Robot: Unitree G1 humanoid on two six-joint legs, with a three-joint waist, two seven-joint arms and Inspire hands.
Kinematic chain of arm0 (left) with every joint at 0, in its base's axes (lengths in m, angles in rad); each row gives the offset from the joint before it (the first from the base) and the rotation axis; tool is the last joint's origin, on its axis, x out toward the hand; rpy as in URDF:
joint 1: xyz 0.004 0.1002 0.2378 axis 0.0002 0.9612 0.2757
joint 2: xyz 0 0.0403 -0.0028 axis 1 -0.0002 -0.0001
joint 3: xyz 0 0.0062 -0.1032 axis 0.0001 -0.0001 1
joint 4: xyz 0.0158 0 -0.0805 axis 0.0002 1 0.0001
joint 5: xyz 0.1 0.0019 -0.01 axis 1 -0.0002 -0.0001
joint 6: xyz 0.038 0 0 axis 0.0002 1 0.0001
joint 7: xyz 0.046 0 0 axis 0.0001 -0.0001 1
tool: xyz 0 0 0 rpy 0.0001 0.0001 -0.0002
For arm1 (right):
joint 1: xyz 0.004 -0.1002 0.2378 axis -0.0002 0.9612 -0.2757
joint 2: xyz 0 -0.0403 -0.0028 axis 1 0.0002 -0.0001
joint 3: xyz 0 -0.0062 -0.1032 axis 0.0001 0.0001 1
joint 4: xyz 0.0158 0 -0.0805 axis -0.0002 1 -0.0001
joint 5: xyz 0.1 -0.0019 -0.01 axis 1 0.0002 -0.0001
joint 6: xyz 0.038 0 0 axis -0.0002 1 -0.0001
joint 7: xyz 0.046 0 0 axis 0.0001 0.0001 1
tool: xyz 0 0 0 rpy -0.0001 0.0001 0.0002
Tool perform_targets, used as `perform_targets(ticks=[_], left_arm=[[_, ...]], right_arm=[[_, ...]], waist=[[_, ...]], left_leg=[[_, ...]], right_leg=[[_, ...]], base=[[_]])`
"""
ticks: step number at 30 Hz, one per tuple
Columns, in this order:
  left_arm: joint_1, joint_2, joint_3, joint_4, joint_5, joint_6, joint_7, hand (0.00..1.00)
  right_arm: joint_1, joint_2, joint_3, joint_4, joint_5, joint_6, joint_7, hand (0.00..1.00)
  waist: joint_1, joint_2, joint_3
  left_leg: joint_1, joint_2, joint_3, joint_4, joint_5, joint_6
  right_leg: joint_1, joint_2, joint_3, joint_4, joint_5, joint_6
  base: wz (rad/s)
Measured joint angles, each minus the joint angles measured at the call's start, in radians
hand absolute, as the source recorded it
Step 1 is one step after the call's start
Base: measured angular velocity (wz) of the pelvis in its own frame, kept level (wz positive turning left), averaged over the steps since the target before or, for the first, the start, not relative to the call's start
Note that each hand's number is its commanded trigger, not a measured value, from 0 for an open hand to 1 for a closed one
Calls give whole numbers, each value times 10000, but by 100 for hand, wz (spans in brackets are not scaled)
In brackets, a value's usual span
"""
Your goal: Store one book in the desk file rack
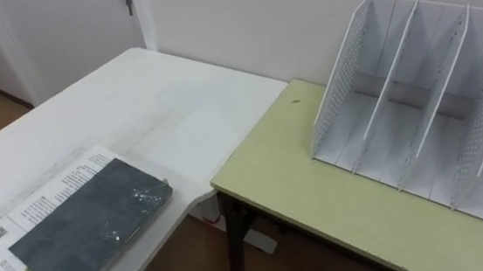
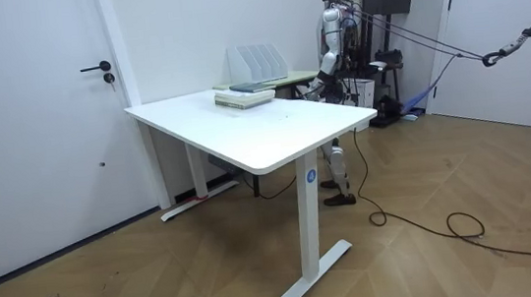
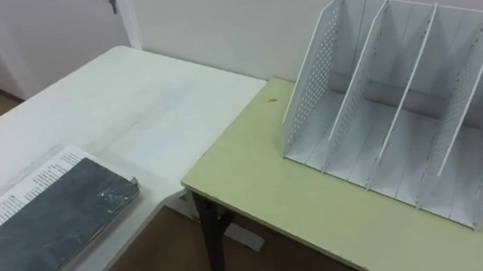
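Left eye view: the dark grey book (image 1: 91, 221) lies flat on top of a bigger white book (image 1: 29, 215) at the near end of the white table (image 1: 142, 100), way over on the left. Its right-hand long edge sits close to the table edge. The file rack (image 1: 413, 94) stands on the green desk (image 1: 318, 203) off to the right, well apart from the book.

Room view: the robot stands at the far side of the white table, next to the green desk. Its left hand (image 2: 314, 86) hangs low by the desk edge, but it's so tiny there I honestly can't tell whether it's open or closed. It's not holding anything. The pile of books is on the table's far end, with the rack just beyond it.

Right eye view: same layout, and the rack's upright slots all look empty, so pick any one.

Handling guess: it's a stiff, thin-ish book, probably not heavy. The cover has shiny glints like plastic wrap, so I'd expect it to be slippery. I'd pinch it along that right long edge near the table lip, thumb on top. Watch out that the white one underneath doesn't slide along with it.
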Motion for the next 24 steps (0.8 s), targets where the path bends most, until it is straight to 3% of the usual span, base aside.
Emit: perform_targets(ticks=[3, 7, 9, 13, 18, 24], left_arm=[[-145, 3, -160, -239, 404, 60, -25, 0], [-121, 260, -503, -2635, 1815, 270, -40, 0], [-256, 249, -625, -3110, 2003, 192, 160, 0], [-346, 325, -1042, -4058, 1989, 121, 224, 0], [-341, 373, -1050, -4821, 2105, -151, 372, 0], [-279, 742, -1074, -6398, 2247, -236, 899, 0]], right_arm=[[-21, -5, -1, 2, 4, 2, 35, 0], [-31, -65, -14, -57, 17, 33, 190, 0], [-64, -79, -11, -139, -9, 28, 203, 0], [-151, -99, 8, -197, -3, -59, 252, 0], [-139, -100, -20, -195, -9, -112, 358, 0], [-111, -102, -22, -189, 7, -110, 317, 0]], waist=[[-12, 13, 17], [-23, 2, 151], [-42, 84, 88], [-252, 178, 39], [-257, 188, 33], [-281, 176, 37]], left_leg=[[0, 6, -18, -7, 0, -1], [-134, 3, -92, -17, 1, 1], [-195, -1, -90, -14, 10, 15], [-200, -1, -93, -9, 14, 16], [-183, 7, -145, -12, 15, 15], [-186, 11, -137, 18, 26, 31]], right_leg=[[-18, 17, 51, -6, 3, -5], [-116, 3, 5, 5, 4, -4], [-127, 3, -13, 8, 10, 6], [-173, 12, -95, -3, 11, 7], [-69, 9, -230, -12, 13, 5], [20, -12, -292, -8, 13, 5]], base=[[-2], [3], [0], [2], [6], [8]])
